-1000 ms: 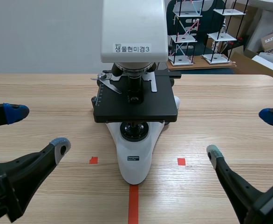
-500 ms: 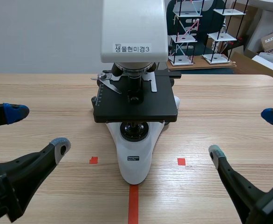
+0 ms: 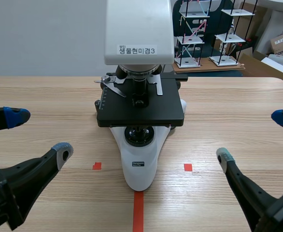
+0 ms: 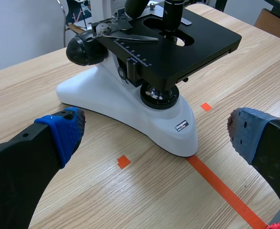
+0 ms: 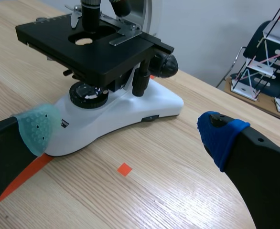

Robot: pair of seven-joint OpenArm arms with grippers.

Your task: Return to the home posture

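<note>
Scene view, microscope (image 3: 140,108) top, right gripper (image 3: 253,137) cropped

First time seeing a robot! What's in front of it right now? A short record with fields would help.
Object: microscope, white body, black stage, upright at mid-table
Left fingers: open, holding nothing, left of microscope
Right fingers: open, holding nothing, right of microscope
Surface: wooden table with orange-red tape marks
Contact: neither touches the microscope
</note>
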